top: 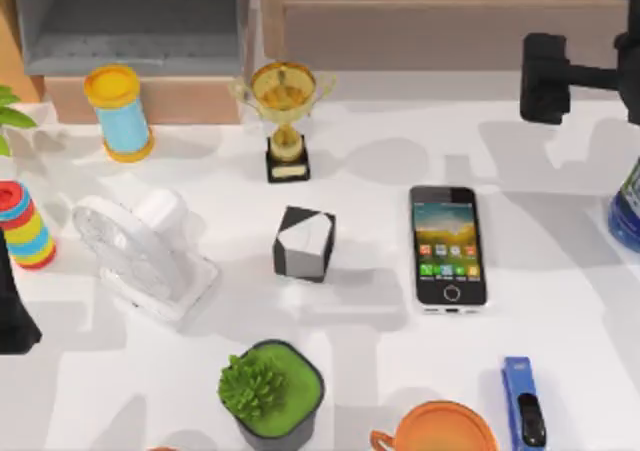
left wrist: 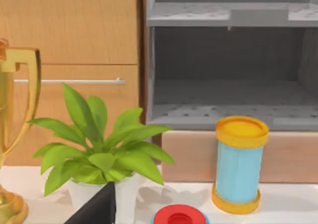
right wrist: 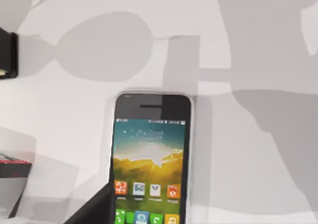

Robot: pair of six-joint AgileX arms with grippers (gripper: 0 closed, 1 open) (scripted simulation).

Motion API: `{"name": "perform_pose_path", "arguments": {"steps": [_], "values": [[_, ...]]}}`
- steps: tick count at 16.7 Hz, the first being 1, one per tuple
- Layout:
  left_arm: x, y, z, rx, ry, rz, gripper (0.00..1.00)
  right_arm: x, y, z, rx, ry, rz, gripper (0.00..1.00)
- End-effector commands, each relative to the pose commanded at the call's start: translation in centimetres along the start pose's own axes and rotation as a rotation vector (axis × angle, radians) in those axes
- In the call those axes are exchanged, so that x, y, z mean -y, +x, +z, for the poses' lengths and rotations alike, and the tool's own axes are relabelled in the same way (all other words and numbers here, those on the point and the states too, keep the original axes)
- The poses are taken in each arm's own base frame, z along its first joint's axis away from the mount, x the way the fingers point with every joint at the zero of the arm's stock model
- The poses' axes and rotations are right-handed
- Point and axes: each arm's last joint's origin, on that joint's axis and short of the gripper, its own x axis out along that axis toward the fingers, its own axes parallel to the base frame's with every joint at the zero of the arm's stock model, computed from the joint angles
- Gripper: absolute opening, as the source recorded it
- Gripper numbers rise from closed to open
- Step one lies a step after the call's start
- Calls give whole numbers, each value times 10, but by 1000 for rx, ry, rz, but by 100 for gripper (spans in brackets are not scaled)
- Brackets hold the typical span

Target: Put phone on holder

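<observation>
The phone (top: 447,246) lies flat on the white table, right of centre, with its lit screen and colourful icons facing up. The right wrist view looks down on the phone (right wrist: 151,159) from close above. A black-and-white block-shaped holder (top: 304,243) stands at the table's centre, a short way left of the phone. My right gripper (top: 545,76) hangs over the back right of the table, well behind the phone and apart from it. At the table's left edge rests my left gripper (top: 12,316), far from both.
A gold trophy (top: 285,116) stands behind the holder, with a blue-and-yellow cylinder (top: 120,111) and a white fan (top: 140,251) to the left. At the front are a potted plant (top: 270,391), an orange cup (top: 440,431) and a blue stapler (top: 522,406). Cabinets line the back.
</observation>
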Motion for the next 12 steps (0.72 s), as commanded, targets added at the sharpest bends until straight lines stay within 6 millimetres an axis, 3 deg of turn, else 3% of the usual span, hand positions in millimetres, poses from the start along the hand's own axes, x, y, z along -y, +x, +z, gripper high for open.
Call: {"name": "perform_pose_path", "arguments": {"steps": [3,7,9,12], "values": [[0,0,0,0,0,0,100,-35,60,18,-210,5,-44,100],[0,0,0,0,0,0,100,-66,125,12,-435,10,-129,100],[0,0,0,0,0,0,100,-73,144,5,-511,12,-168,100],[0,0,0,0,0,0,100,-76,153,0,-552,15,-192,100]]}}
